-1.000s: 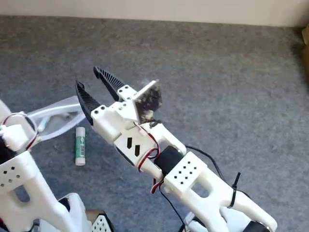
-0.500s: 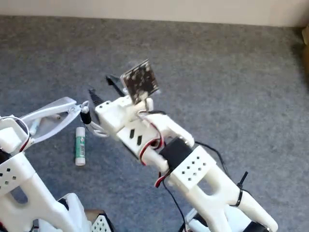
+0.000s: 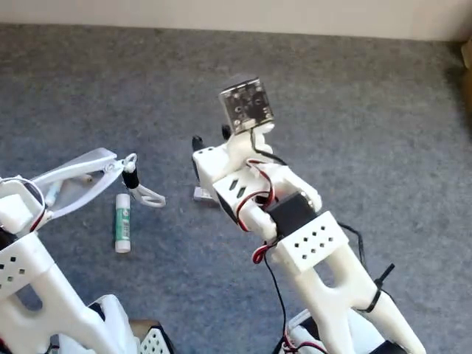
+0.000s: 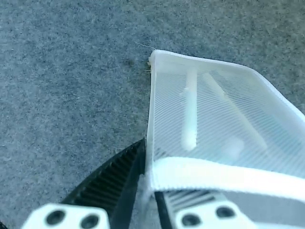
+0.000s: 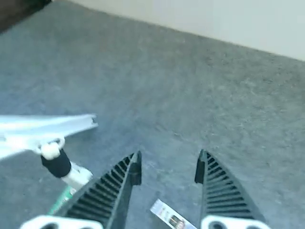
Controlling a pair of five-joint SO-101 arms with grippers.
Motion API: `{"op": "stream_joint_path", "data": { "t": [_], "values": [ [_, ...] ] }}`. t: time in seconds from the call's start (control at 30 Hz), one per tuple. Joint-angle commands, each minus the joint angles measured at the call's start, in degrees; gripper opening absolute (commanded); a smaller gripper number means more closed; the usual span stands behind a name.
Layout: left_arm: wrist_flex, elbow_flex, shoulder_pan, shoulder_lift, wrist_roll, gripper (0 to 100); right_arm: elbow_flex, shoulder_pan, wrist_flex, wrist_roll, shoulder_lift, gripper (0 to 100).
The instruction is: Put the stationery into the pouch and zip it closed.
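Pouch (image 4: 214, 114), limp mesh at the left, hangs pinched by its edge in my left jaws; just right lies the glue stick (image 3: 122, 223), probably light, rigid and roll-prone, best taken mid-barrel; farther right my right jaws gape empty over a small flat piece (image 5: 167, 215).

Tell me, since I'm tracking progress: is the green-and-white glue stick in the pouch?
Out. The green-and-white glue stick lies flat on the grey carpet beside the translucent white mesh pouch.
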Motion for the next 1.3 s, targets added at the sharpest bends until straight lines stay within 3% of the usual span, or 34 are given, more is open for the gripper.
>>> {"op": "stream_joint_path", "data": {
  "t": [0.0,0.43,0.6,0.83,1.27],
  "values": [
    [-1.3,-0.5,-0.7,-0.3,-0.3,1,-0.2,0.1,2.0,7.6,0.4,18.0],
    [-1.3,-0.5,-0.7,-0.3,-0.3,1,-6.0,-1.2,13.1,24.3,19.6,18.0],
    [-1.3,-0.4,-0.7,-0.3,-0.3,1,-11.6,-2.1,18.6,26.6,25.7,18.0],
    [-1.3,-0.4,-0.7,-0.3,-0.3,1,-15.9,-5.7,18.9,31.3,33.6,18.0],
    [-1.3,0.2,-0.6,-0.2,-0.3,1,-31.1,-4.1,19.1,31.5,51.1,18.0]
  ]
}}
